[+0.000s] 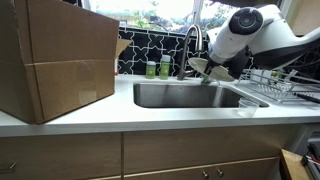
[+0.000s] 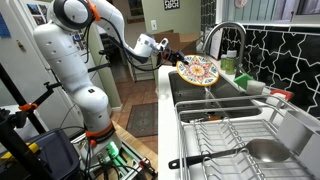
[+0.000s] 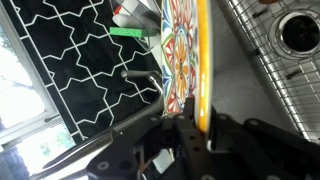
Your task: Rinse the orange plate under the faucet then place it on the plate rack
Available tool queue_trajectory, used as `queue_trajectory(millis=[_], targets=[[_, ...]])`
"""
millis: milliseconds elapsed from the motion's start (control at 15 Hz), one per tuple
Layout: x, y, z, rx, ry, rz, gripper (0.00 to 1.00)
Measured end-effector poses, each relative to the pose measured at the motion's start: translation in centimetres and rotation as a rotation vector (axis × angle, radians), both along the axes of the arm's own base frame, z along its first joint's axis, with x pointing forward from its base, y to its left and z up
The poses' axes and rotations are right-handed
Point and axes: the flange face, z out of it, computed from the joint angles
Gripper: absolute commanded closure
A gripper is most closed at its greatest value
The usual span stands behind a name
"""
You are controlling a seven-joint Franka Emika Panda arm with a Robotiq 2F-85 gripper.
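Currently the black two-finger gripper [image 2: 172, 61] is clamped on the rim of the round plate [image 2: 198, 72], which has an orange-yellow edge and a busy multicoloured pattern on its face. The wrist view shows the fingers [image 3: 190, 125] pressed together on the edge, with the plate running away from the camera edge-on.

The plate hangs in the air just beside the tall brushed-steel gooseneck faucet [image 2: 223, 32], lower than the arch of its spout and above the stainless-steel sink basin [image 1: 180, 96]. It is tilted, with its patterned face turned up and partly toward the rack in an exterior view. It touches neither the faucet nor the basin. Whether water is running cannot be told.

Just beside the faucet's base stand two green bottles [image 1: 158, 68], against the black tiled backsplash with thin white lines [image 3: 80, 80]. Below the faucet, a wire grid [image 3: 265, 95] lies on the basin floor.

The low chrome wire plate rack [image 2: 230, 135] sits on the counter well apart from the faucet, on the side the white robot arm [image 1: 250, 35] reaches in from. Its upright slots hold no plate. A large brown cardboard box [image 1: 55, 60] stands on the pale countertop [image 1: 100, 118] well apart from the faucet on the opposite side from the rack.
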Motion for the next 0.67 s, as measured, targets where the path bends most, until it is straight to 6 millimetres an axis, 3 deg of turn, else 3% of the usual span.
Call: queue_trajectory(millis=[667], targets=[[-2.9,0.4,3.0,0.037,0.312,0.137,0.97]])
